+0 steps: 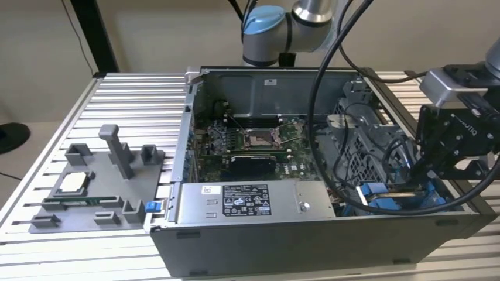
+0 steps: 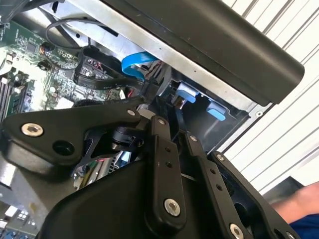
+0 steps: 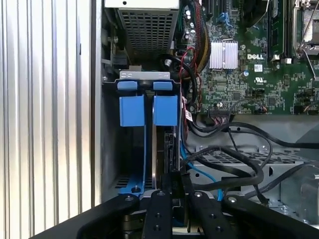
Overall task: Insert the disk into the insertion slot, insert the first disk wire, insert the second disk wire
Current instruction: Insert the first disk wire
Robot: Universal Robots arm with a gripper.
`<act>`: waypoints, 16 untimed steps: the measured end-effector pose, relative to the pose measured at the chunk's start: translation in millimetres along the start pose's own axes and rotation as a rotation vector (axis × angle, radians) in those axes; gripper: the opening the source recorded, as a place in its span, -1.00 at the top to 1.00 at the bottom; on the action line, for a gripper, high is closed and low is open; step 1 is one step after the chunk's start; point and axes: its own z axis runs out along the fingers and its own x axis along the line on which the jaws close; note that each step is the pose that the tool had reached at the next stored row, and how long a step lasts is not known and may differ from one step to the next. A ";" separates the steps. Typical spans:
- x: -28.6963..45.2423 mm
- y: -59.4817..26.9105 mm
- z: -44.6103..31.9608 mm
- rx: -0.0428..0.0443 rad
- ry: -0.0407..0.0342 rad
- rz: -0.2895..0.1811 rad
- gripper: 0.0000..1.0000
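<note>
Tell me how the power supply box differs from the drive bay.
The power supply box has a plain grey top with a white sticker; the drive bay shows bright blue plastic tabs. In the exterior view the box lies at the case's left end along the near wall; the bay sits in the corner at the exterior view's right. The gripper hangs at the bay, clear of the box. Both sit inside the open computer case.

The exterior view looks down from above, at middle range, on the open computer case standing on the ribbed surface. The first wrist view faces straight down past the gripper into the insertion slot, close up. The second wrist view looks across it obliquely, closer still. All 3 views share the motherboard.
</note>
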 end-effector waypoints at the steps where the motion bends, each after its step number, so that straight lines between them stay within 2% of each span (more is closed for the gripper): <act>1: 0.0 0.0 0.1 0.0000 0.0001 0.000 1.00; 16: 3.0 1.4 1.9 -0.0009 -0.0006 0.006 1.00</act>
